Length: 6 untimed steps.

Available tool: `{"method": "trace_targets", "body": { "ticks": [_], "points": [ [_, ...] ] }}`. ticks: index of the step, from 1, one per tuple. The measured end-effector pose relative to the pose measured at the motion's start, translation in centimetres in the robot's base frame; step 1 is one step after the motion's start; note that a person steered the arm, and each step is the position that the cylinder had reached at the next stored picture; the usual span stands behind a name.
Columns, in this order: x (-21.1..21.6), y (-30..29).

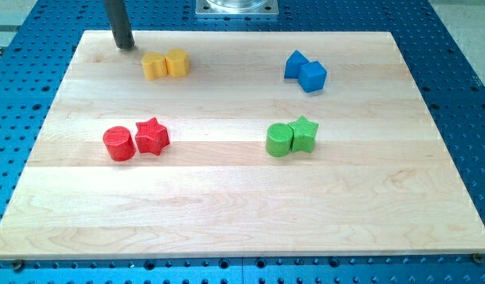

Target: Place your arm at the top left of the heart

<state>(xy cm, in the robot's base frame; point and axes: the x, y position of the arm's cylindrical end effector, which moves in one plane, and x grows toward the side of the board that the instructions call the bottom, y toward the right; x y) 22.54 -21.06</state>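
The yellow heart [154,66] lies near the view's top left on the wooden board [242,213], touching a second yellow block [177,61] on its right. My tip [124,46] stands on the board just up and to the left of the heart, a small gap apart from it. The dark rod runs up out of the view's top edge.
A red cylinder [119,143] and a red star [152,136] touch at the left middle. A green cylinder [279,140] and a green star [304,132] touch right of centre. Two blue blocks [305,72] sit at the top right.
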Motion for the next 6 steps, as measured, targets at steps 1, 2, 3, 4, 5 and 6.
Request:
{"method": "trace_targets", "body": {
  "ticks": [1,2,3,4,5,6],
  "points": [
    [0.0,0.0],
    [0.0,0.0],
    [0.1,0.0],
    [1.1,1.6],
    [2.5,2.3],
    [5.6,3.5]
  ]
}}
